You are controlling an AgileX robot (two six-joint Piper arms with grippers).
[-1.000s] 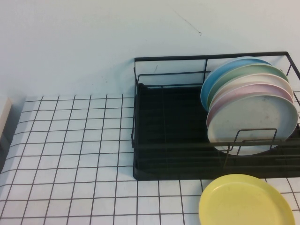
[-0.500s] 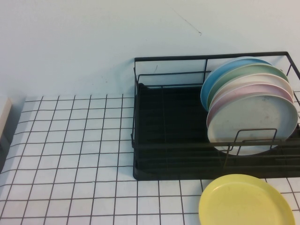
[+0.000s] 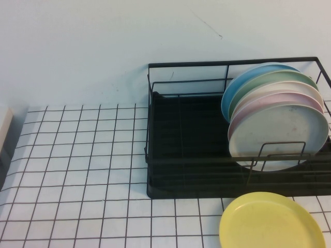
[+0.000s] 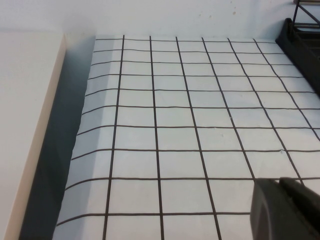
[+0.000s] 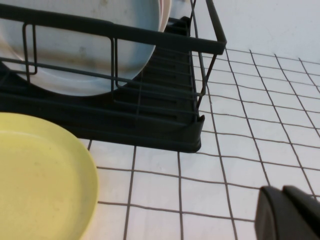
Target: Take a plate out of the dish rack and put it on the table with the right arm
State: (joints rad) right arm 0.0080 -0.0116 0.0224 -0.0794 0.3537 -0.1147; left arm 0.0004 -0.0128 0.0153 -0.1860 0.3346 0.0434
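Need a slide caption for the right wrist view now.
Shut right gripper low over the table, beside the dish rack, grey plate and yellow plate.

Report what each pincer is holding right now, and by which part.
Nothing is held. The right pincer is shut and empty above the table, beside the dish rack. The left pincer hangs over bare table; the plate stands in the rack.

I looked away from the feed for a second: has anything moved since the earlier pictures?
Nothing visibly changed. The pale grey plate stays upright at the front of the stack in the dish rack, the yellow plate stays flat on the table, and the right gripper stays shut, holding nothing.
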